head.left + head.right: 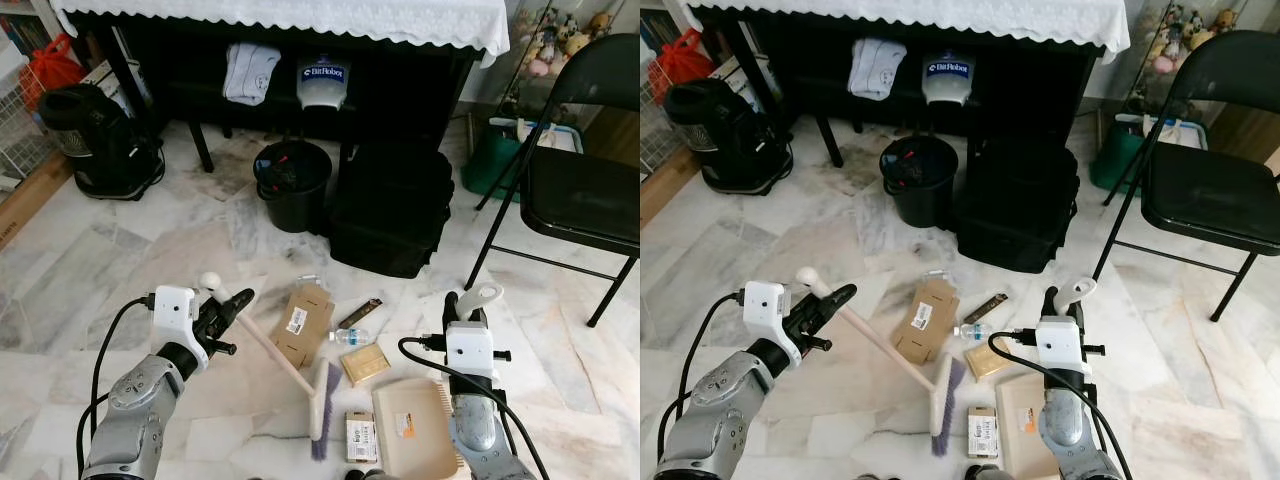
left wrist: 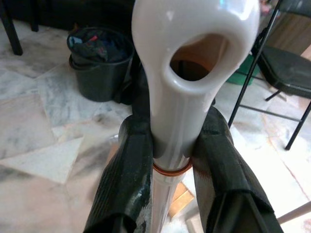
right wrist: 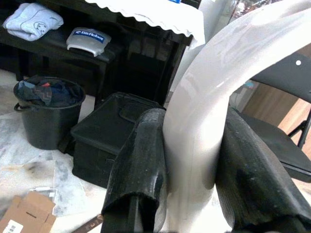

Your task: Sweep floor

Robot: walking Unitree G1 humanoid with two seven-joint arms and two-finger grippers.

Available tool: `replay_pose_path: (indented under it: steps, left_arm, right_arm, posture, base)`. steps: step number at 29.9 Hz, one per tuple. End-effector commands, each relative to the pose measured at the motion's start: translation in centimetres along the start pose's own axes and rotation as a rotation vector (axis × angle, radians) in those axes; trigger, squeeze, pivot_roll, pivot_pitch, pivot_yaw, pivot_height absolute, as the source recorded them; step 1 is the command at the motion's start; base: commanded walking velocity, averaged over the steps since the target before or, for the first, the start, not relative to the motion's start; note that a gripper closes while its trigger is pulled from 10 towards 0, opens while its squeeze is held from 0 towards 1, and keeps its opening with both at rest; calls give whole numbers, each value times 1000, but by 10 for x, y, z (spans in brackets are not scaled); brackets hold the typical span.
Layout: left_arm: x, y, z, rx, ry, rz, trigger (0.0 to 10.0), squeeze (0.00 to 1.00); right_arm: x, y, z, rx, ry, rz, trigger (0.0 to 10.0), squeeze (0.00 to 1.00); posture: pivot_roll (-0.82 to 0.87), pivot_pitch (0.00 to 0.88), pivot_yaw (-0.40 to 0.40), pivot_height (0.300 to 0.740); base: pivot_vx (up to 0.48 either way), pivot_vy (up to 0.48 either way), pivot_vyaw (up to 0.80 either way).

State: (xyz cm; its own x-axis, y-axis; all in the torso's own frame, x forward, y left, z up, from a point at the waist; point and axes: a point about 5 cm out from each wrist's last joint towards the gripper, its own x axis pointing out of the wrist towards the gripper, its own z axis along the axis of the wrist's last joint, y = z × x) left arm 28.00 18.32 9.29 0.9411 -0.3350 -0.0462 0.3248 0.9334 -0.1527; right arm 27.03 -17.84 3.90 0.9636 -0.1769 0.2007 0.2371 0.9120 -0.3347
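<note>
You are facing a pale grey-veined marble tile floor (image 1: 120, 250). A black table (image 1: 400, 70) under a white scalloped lace cloth (image 1: 300, 18) stands ahead. A black folding metal chair (image 1: 585, 190) stands at right. Lighting is even.

A lived-in room of a home. The floor (image 1: 90, 240) is polished white-grey marble tile. At twelve o'clock stands a dark desk (image 1: 300, 70) under a white scalloped lace cloth (image 1: 280, 18), folded clothes on its lower shelf. A black folding metal chair (image 1: 585, 170) sits at two o'clock, soft toys (image 1: 560, 40) behind it, and a black canister vacuum cleaner (image 1: 95, 140) at ten o'clock.
</note>
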Motion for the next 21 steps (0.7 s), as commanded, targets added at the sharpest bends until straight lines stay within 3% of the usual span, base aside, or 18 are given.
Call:
replay_pose_path:
  steps: [1, 14, 21]
  left_arm:
    - [-1, -2, -1, 19, -4, 3, 10000, 0]
    - [1, -3, 2, 20, -40, 23, 10000, 0]
    - [4, -3, 2, 34, -48, 40, 10000, 0]
  right_arm:
    - [-9, -2, -12, -29, 69, 10, 10000, 0]
    - [-6, -4, -11, -28, 62, 9, 10000, 0]
    - [-3, -6, -10, -28, 54, 4, 10000, 0]
  posture:
    - [29, 157, 7, 740]
    - [27, 156, 3, 740]
    - [23, 152, 2, 740]
  base:
    - [-266, 0, 0]
    - [-266, 0, 0]
    - [0, 0, 0]
